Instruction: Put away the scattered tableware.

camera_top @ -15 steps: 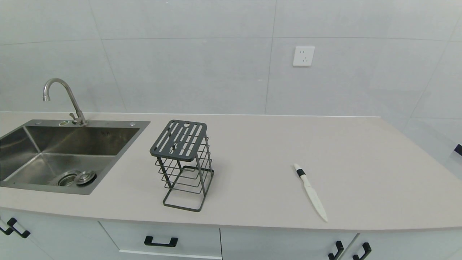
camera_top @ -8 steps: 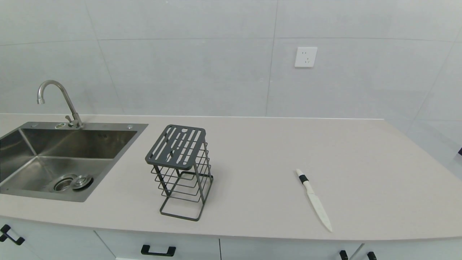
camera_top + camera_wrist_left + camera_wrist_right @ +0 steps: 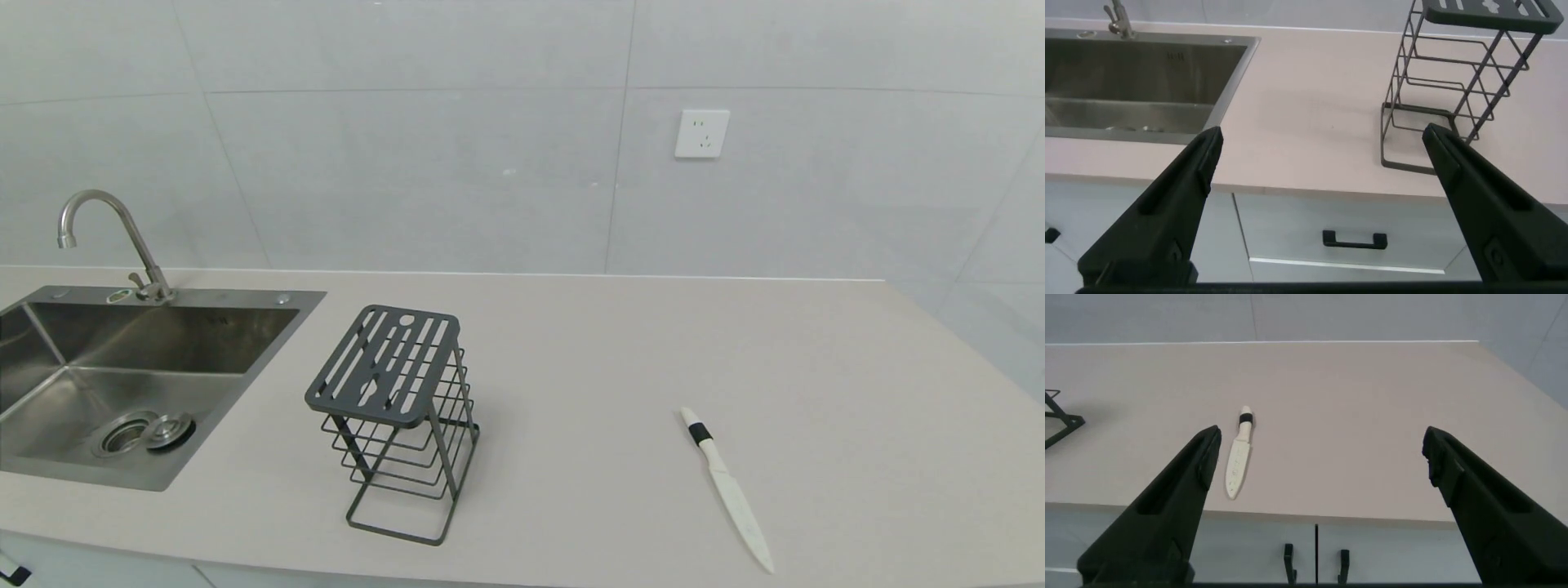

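Note:
A white knife (image 3: 725, 485) with a black band lies flat on the beige counter (image 3: 620, 351) at the right, blade toward the front edge. The right wrist view has the knife (image 3: 1239, 462) ahead of my right gripper (image 3: 1319, 453), which is open and held off the counter's front edge. A dark wire rack (image 3: 395, 420) with a slotted top stands left of centre. In the left wrist view the rack (image 3: 1466, 90) rises beyond my open left gripper (image 3: 1323, 155), also in front of the counter's edge.
A steel sink (image 3: 122, 367) with a curved tap (image 3: 106, 241) is set into the counter at the left. Drawer and cabinet handles (image 3: 1354, 239) run below the front edge. A wall socket (image 3: 701, 134) sits on the tiled wall behind.
The whole head view has shifted: counter and objects sit lower and larger, so the camera has moved closer. Knife and rack keep their places on the counter.

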